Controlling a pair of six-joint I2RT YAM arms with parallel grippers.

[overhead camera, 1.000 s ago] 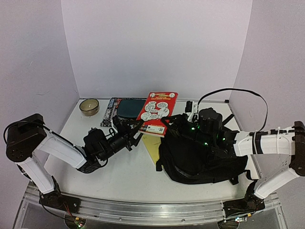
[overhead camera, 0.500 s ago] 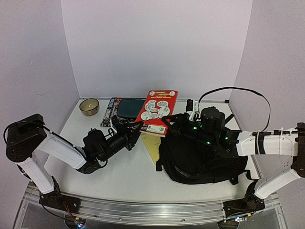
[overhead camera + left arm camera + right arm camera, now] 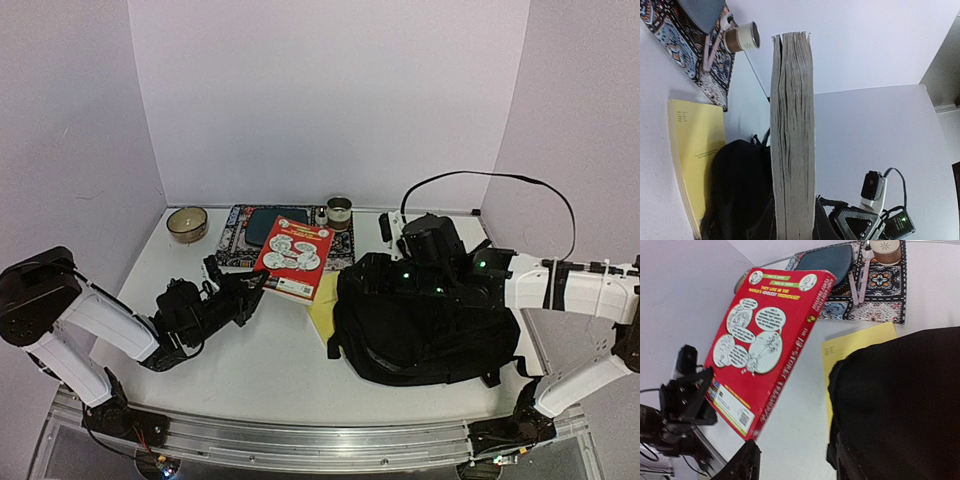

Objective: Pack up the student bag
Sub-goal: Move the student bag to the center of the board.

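White tabletop: left claw clamps red book, right claw apart at student bag edge.

The left arm stretches low over the worktop, left of the student bag. The left gripper is clamped on the near edge of a red book, holding it tilted. The right arm reaches in from the bag's right, wrist above its far side, and the right gripper has its jaws spread apart.
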